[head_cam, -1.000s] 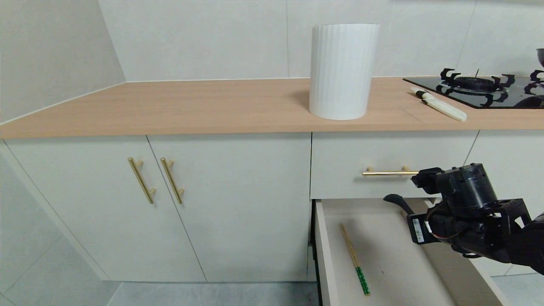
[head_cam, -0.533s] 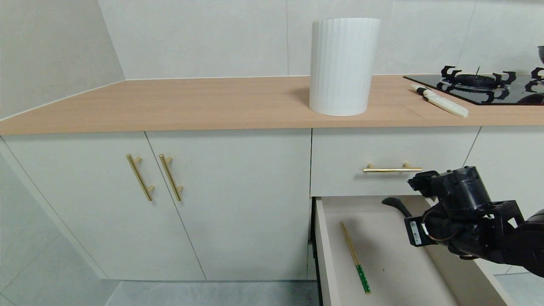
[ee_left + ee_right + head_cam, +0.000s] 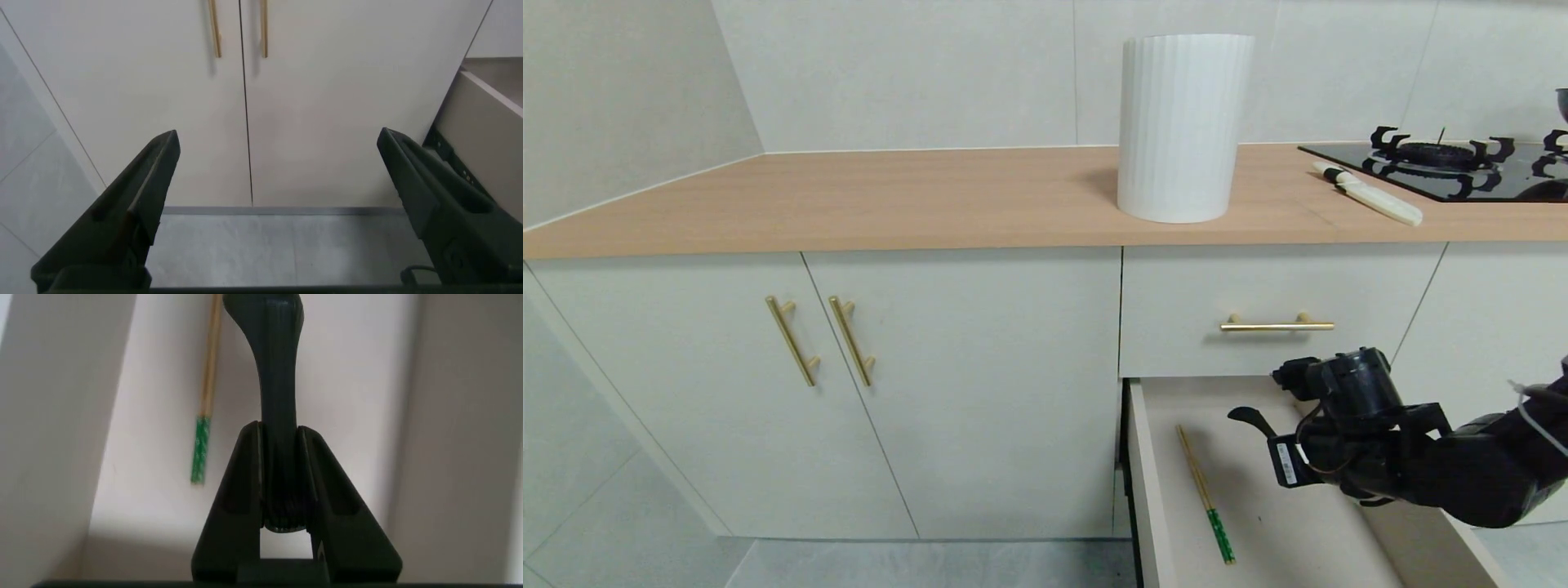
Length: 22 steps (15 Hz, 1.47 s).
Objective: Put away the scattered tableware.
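Black spoon pinched by right fingers over drawer | chopsticks inside | left fingers spread

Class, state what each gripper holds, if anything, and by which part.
Right gripper clamps a dark slender utensil near one end; its rounded end juts over the open drawer. Left gripper is open, empty.

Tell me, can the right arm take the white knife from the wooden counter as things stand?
Probably not yet: the right pincer is shut on a black utensil, low over the open drawer. The white knife lies uncovered on the wooden counter above, beside the black stove.
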### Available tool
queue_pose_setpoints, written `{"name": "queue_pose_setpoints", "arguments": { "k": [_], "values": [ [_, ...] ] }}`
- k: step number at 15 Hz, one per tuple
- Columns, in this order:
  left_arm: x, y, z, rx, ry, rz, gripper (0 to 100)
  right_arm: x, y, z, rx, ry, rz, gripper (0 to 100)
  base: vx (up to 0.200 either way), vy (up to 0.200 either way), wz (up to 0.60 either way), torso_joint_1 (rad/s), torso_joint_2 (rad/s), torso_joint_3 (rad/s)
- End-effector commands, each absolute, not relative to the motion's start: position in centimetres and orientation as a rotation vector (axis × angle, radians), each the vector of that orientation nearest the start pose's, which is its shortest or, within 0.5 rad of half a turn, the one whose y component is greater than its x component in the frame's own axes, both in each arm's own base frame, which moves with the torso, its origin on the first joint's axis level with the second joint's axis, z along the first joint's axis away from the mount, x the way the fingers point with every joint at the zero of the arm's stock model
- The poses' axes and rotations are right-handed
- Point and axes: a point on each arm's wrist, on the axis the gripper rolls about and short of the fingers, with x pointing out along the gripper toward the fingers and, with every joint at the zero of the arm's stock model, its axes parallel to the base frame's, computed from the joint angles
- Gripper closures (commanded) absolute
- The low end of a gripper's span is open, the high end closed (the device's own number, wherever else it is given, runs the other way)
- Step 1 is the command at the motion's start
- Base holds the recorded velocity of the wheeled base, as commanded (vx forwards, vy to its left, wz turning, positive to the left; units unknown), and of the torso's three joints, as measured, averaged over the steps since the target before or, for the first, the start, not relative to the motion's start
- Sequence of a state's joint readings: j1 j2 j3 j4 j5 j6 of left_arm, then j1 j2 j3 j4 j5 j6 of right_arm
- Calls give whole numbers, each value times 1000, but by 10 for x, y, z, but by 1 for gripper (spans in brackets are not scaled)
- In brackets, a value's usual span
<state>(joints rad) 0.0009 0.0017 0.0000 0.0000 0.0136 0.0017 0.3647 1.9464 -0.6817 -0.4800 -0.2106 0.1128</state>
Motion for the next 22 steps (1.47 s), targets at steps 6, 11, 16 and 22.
{"name": "queue_pose_setpoints", "arguments": {
  "k": [6, 11, 16, 22],
  "values": [
    [-23, 0, 76, 2, 2, 15, 0, 312, 106, -12, -125, 835, 76, 100, 0, 0, 0, 0, 0, 0],
    [-23, 0, 76, 2, 2, 15, 0, 319, 102, -38, -124, 839, 54, 100, 0, 0, 0, 0, 0, 0],
    [-23, 0, 76, 2, 2, 15, 0, 318, 102, -41, -127, 846, 52, 100, 0, 0, 0, 0, 0, 0],
    [-23, 0, 76, 2, 2, 15, 0, 318, 102, -41, -129, 849, 53, 100, 0, 0, 0, 0, 0, 0]
  ]
}}
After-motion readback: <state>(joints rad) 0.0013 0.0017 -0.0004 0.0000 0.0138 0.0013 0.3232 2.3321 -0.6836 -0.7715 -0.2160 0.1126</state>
